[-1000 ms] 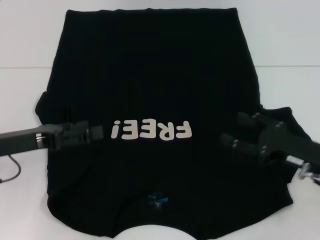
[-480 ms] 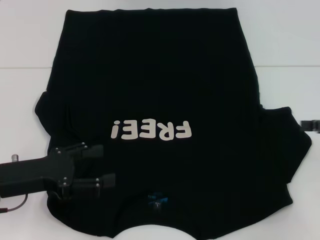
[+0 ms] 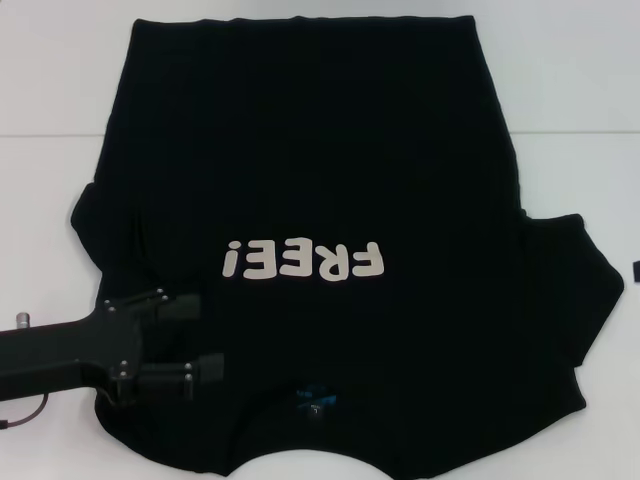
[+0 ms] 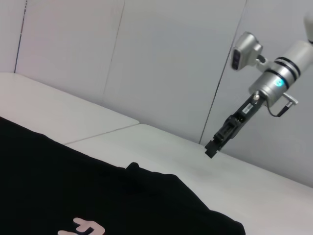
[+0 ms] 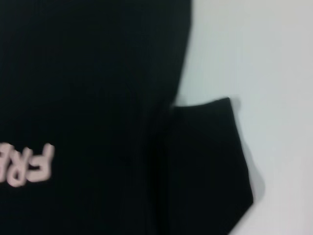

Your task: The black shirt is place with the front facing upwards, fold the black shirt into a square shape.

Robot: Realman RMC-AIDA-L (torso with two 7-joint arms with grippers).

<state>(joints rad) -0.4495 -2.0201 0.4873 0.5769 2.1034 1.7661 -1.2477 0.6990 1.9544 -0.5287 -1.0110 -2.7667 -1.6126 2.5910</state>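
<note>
Head view: a white counter carries one black shirt, spread flat with its chest up and covering most of the middle, hem toward the far edge and collar at the near edge. One line of pale "FREE!" lettering crosses the chest, and a small blue neck label sits near the collar. The left gripper reaches in from the counter's left edge, lying level over the shirt's near-left shoulder area; its two fingers stand apart and hold nothing.

Left wrist view: pale wall panels rise behind the counter's far side. The right gripper hangs raised in the air beyond the shirt, pointing down; whether it is parted I cannot tell.

Right wrist view: one short sleeve lies flat on the counter.
</note>
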